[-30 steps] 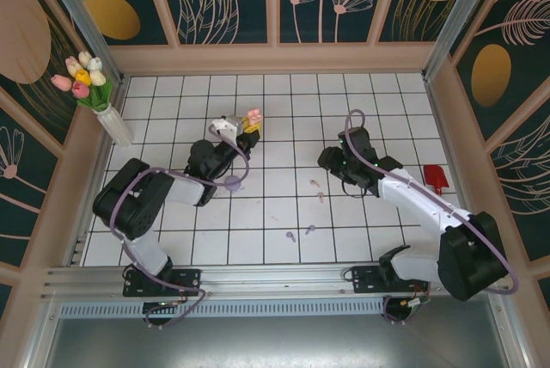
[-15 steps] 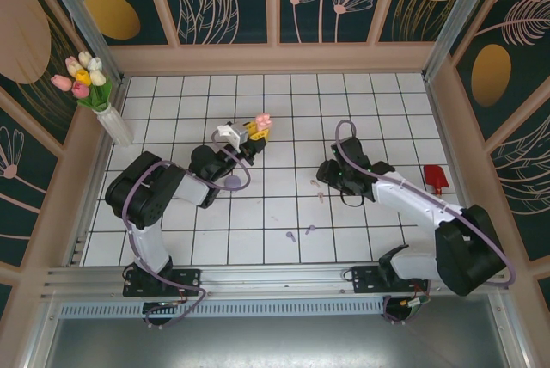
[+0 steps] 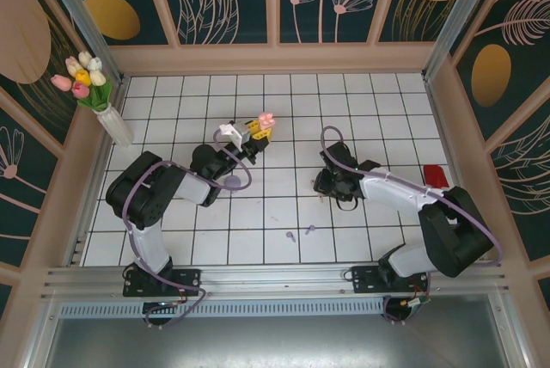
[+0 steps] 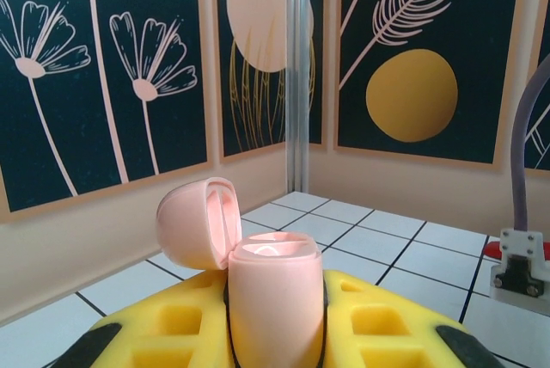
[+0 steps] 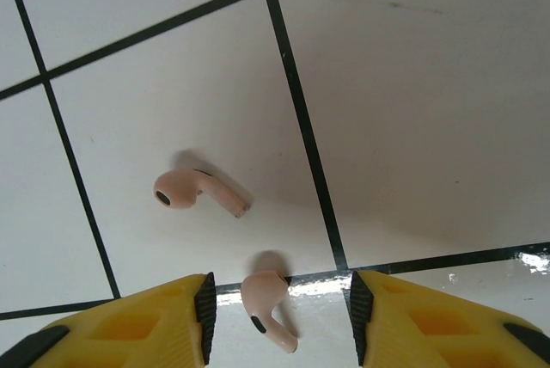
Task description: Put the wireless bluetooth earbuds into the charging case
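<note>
Right wrist view, nearest first: the right gripper [image 5: 279, 321] stands with its yellow jaws apart, straddling a pink bud [image 5: 268, 306] that lies on the tile [image 5: 412, 127]. Neither pad seems to touch it. Just past that one lies the second pink bud [image 5: 194, 191], apart from it, its stem pointing right.

From the top view, the lilac buds [image 3: 291, 236] lie closest to the arm bases, well nearer than the pink case [image 3: 265, 119] and slightly to its right. The right gripper [image 3: 323, 186] hangs low over the tile, nearer than the pink case and to its right, so the pink buds are there too. A round lilac case [image 3: 232, 183] sits nearer than the pink case and to its left. The left gripper [image 3: 253, 131] is clamped on the pink case.

In the left wrist view that gripper [image 4: 275, 327] pinches the pink case [image 4: 275, 286] upright between its pads. The lid [image 4: 196, 223] is hinged back to the left and the mouth faces up.

The bud looks very light, hard and glossy, with a rounded head, so I judge it apt to skid on the shiny tile or squirt from the pads. The flatter sides where head meets stem seem the best hold, squeezed gently, leaving the stem free to drop into the case's well.
</note>
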Tool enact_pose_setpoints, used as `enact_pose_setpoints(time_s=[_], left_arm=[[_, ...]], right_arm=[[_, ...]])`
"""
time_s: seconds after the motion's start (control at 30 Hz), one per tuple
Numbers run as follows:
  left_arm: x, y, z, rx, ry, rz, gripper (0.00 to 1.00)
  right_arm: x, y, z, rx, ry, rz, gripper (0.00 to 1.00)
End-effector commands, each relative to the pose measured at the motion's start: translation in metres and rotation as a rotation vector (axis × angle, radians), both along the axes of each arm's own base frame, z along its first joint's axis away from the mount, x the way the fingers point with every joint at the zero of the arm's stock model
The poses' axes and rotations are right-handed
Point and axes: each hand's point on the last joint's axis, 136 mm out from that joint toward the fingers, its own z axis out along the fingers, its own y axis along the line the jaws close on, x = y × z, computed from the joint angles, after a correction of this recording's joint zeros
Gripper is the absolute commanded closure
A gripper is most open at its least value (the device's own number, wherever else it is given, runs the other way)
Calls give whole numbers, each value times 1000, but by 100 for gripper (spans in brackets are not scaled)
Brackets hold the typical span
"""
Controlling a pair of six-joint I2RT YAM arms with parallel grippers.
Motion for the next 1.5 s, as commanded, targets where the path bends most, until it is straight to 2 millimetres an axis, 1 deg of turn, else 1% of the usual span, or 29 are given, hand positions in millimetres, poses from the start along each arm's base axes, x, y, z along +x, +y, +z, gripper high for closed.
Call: enact_pose_setpoints(time_s=[0.0, 0.3, 0.63, 1.13, 1.3, 1.47], left_arm=[[-15, 6, 55, -132, -213, -1, 100], [-15, 4, 53, -131, -208, -13, 100], [-16, 4, 54, -134, -209, -20, 100], [-15, 3, 55, -138, -204, -26, 100], [-16, 3, 54, -138, -202, -31, 100], [-16, 3, 54, -138, -200, -33, 100]], right_arm=[[-3, 3, 0, -31, 12, 53, 54], [-8, 17, -8, -75, 48, 129, 56], [-8, 15, -16, -185, 79, 150, 61], [-11, 13, -27, -219, 100, 161, 65], [-9, 12, -31, -238, 100, 165, 66], [-5, 11, -30, -249, 92, 164, 67]])
